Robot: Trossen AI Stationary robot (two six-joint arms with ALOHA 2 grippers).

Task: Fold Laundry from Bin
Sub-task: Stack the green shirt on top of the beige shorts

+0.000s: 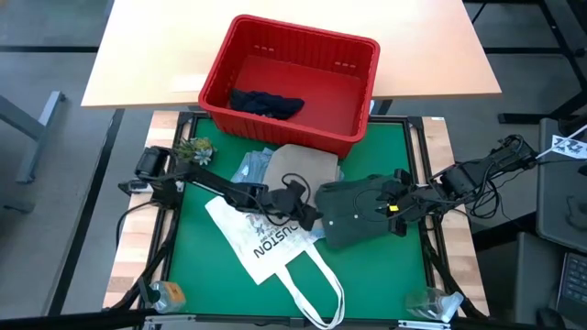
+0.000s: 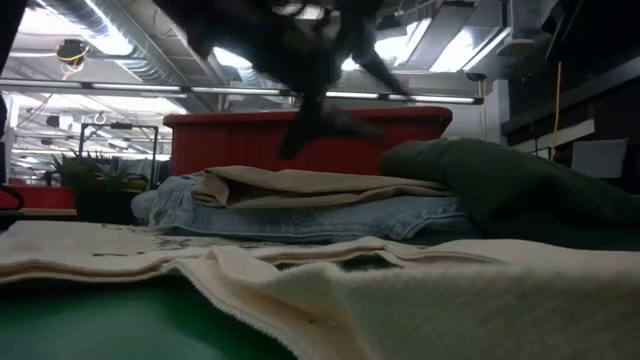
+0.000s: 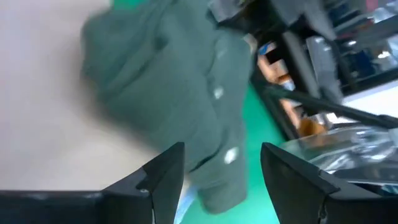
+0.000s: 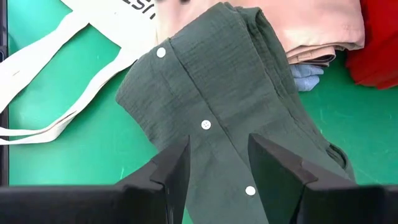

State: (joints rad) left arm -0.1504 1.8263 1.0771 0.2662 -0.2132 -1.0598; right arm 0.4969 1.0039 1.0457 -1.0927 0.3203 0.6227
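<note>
Most of the clothes are out of the red bin (image 1: pixel 353 110) now, and only one dark blue piece (image 1: pixel 266 103) lies at the bottom of it. On the green mat (image 1: pixel 193 266), just in front of the bin, a tan cloth (image 1: pixel 303 165) sits folded on top of light blue jeans (image 1: pixel 252 165). The dark green shirt (image 1: pixel 353 211) lies next to that pile, folded over and mostly smooth, so I think this is the one being worked on. A white tote bag (image 1: pixel 266 243) is spread out beside it, but it is not part of the wash. So about two pieces look done, one is half way, and one waits in the bin. The left gripper (image 1: pixel 307 215) hangs by the edge of the green shirt with its two fingers partly apart and nothing between them. The right gripper (image 4: pixel 217 168) is well above the shirt's row of white buttons (image 4: pixel 206 125), fingers partly apart, and I do not see it pinching any cloth. The view from above is the only one that shows inside the bin. The low view shows what the top view cannot: the tan cloth really rests on the jeans in a neat stack, and the green shirt makes a tall lump beside it. The right wrist view shows the shirt's buttons up close.
</note>
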